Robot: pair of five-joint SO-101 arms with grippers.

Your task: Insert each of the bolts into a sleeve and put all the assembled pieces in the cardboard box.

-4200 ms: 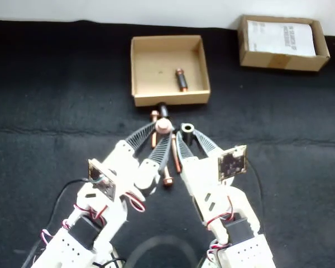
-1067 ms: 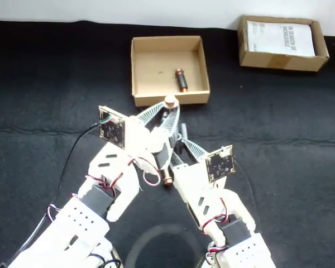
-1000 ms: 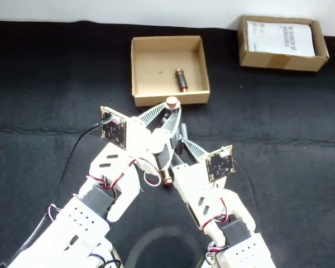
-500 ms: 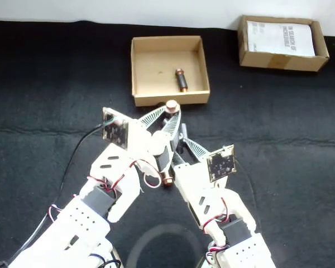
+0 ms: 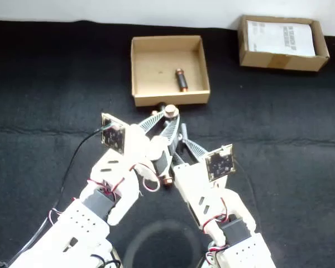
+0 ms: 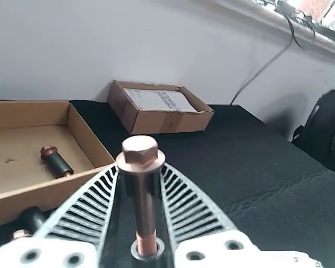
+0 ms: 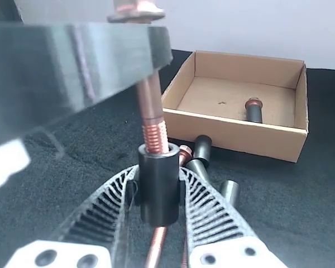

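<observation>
My left gripper (image 6: 140,170) is shut on a copper bolt (image 6: 140,190), held upright with its hex head up. My right gripper (image 7: 158,190) is shut on a black sleeve (image 7: 158,181), also upright. The bolt's (image 7: 151,120) threaded tip sits in the sleeve's top opening. In the high view both grippers meet just in front of the cardboard box (image 5: 168,99), with the bolt head (image 5: 171,111) on top. One assembled piece (image 5: 181,80) lies inside the box.
Loose sleeves (image 7: 201,148) (image 7: 229,192) and a loose bolt (image 7: 156,251) lie on the black mat under the grippers. Another bolt head (image 5: 166,179) shows between the arms. A second box (image 5: 283,42) holding paper stands at the back right.
The left arm carried the bolt from beside the sleeve to above it. Over the last second the bolt head has come down and back toward the sleeve. The right arm stayed put.
</observation>
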